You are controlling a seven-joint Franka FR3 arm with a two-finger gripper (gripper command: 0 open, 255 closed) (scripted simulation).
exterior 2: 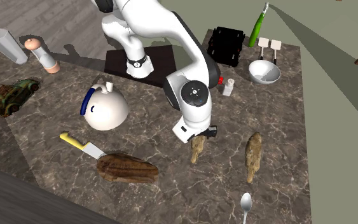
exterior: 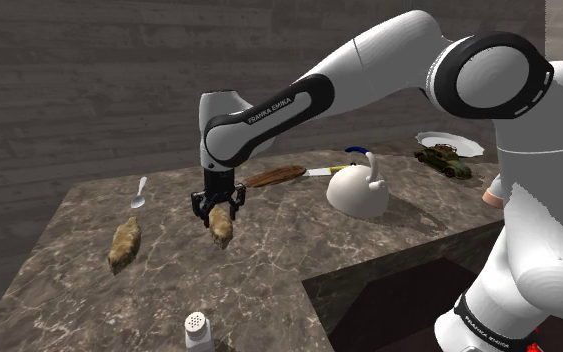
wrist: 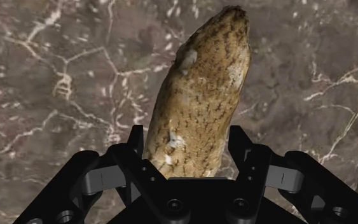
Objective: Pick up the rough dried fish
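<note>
Here the wrist view best shows the end effector (wrist: 187, 137) clasping the dried fish (wrist: 203, 83).

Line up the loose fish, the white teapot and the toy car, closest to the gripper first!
In the second exterior view, from the gripper clasping the dried fish:
1. Loose fish, just to that view's right.
2. White teapot, to the left.
3. Toy car, far left.

There are two dried fish (exterior 2: 197, 150) (exterior 2: 254, 156), one spoon (exterior 2: 246, 205), one knife (exterior 2: 85, 146), one kettle (exterior 2: 105, 109) and one toy car (exterior 2: 15, 95).
</note>
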